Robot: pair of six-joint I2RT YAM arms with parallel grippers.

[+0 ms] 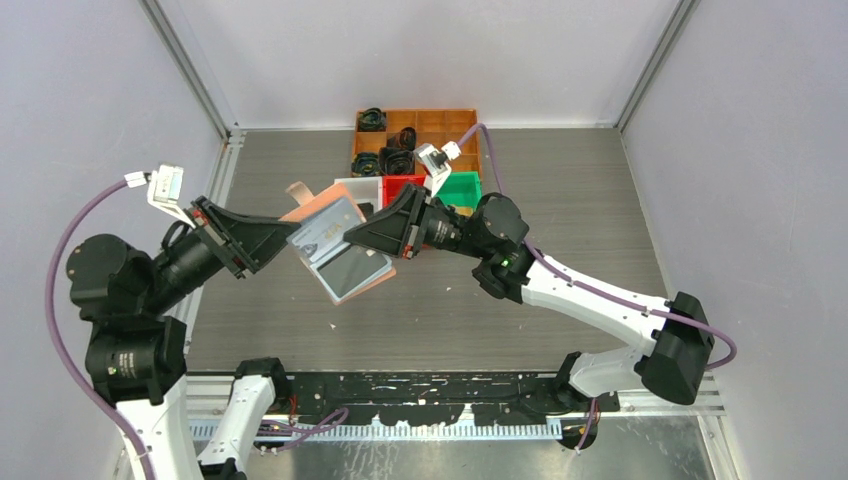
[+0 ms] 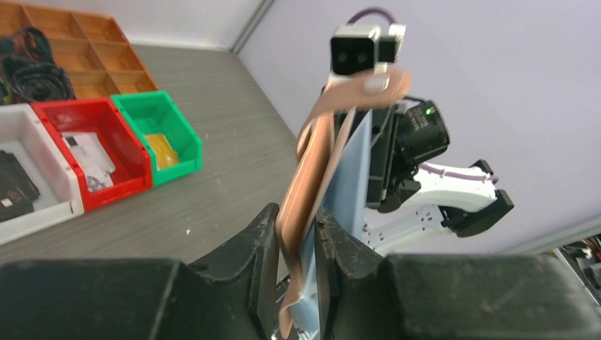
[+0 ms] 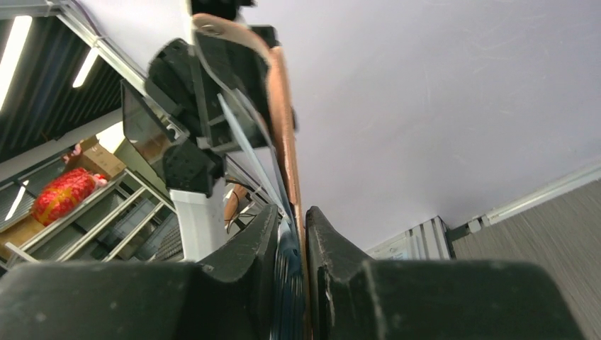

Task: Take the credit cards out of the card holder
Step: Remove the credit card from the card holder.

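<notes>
The card holder [image 1: 375, 278], tan-pink with a grey-blue face, hangs in the air over the table's middle, held from both sides. My left gripper [image 1: 290, 241] is shut on its left edge, and in the left wrist view [image 2: 296, 244] the jaws pinch the tan cover [image 2: 312, 166]. My right gripper [image 1: 352, 238] is shut on its right edge, and in the right wrist view [image 3: 302, 230] the jaws pinch the tan edge [image 3: 282, 106] with its blue-grey layers. A whitish-silver card [image 1: 322, 232] shows on the holder's face. A dark panel [image 1: 357, 270] lies below it.
A white bin [image 2: 42, 212] holds a black card [image 2: 13, 185], a red bin [image 2: 120, 120] a whitish card [image 2: 88, 152], and a green bin [image 2: 181, 131] an orange-yellow card [image 2: 161, 150]. An orange tray [image 1: 440, 125] with black coiled bundles stands behind them.
</notes>
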